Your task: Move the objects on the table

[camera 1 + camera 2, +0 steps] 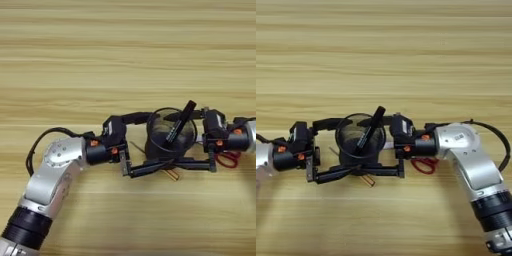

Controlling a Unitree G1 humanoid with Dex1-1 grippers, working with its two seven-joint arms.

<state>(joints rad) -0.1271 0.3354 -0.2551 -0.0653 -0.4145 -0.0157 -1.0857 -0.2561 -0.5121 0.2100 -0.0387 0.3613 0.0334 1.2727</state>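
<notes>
Item: black mesh pen cup (169, 135), upright, held in the air above the counter (125, 55), near the middle from front to back and right of centre in the left eye view. Contents: one black marker (180, 122), leaning with its top end up and to the right, past the rim.

Item: left claw (150, 142), fingers spread apart, one finger (136, 118) reaching to the far side of the cup, the other (147, 168) along its near side; the cup sits between them.

Item: right claw (373, 145), likewise spread, one finger along the near side of the cup, the other by the far rim, meeting the left claw from the opposite side.

Item: thin amber-handled screwdriver (172, 174), lying on the counter just in front of the cup, partly hidden under the near fingers.

Item: red-handled scissors (423, 164), flat on the counter beneath the right wrist, beside the cup.
</notes>
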